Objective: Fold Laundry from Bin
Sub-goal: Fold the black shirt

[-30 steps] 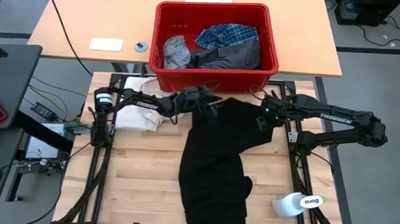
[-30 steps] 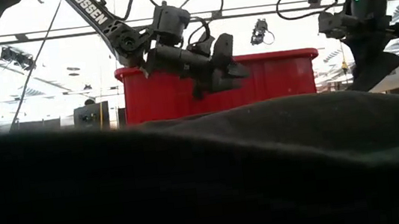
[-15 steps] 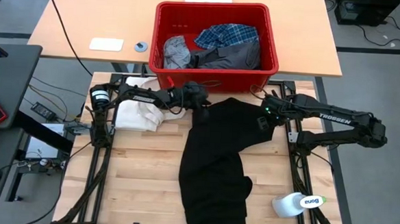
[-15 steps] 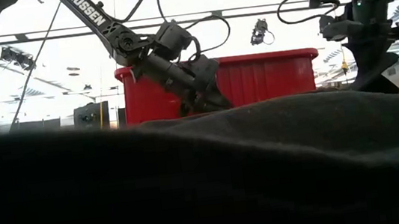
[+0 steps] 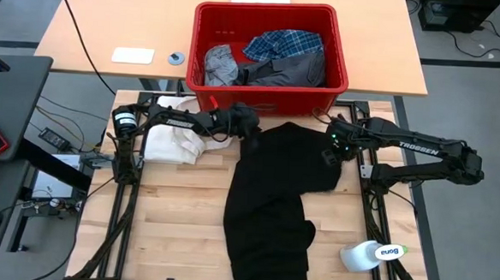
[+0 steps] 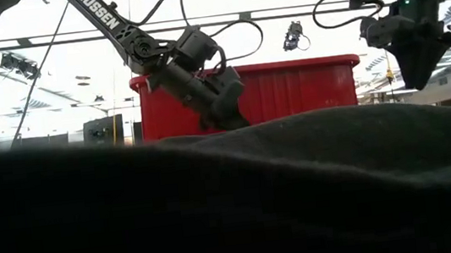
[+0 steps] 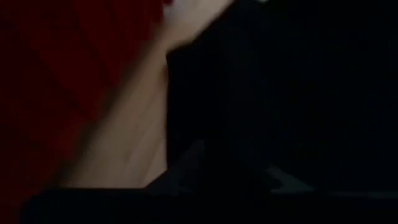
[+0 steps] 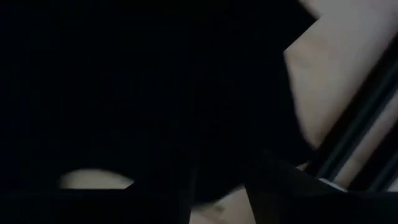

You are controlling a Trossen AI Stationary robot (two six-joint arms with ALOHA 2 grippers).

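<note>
Black garment: lying spread on the wooden table, running from just in front of the bin toward the near edge; in the low view it is filling the whole foreground as a dark mound.
Bin: the red tub is sitting at the far edge of the wooden table, on the tan desk behind it.
Other laundry: a light grey piece, a dark grey piece and a blue-and-white plaid shirt are lying inside the bin.
Left gripper: reaching across from the left and lowering toward the far left corner of the black garment, just in front of the bin wall; in the low view it is pointing down toward the cloth. Whether its fingers are pinching the cloth I cannot tell, since the dark fabric is hiding them.
Right gripper: hanging over the far right edge of the black garment; in the low view its tip is sitting clear above the cloth. Its fingers are standing part open.
White cloth: lying bunched under the left arm, left of the black garment.
Spray bottle: lying on its side at the near right corner of the table.
</note>
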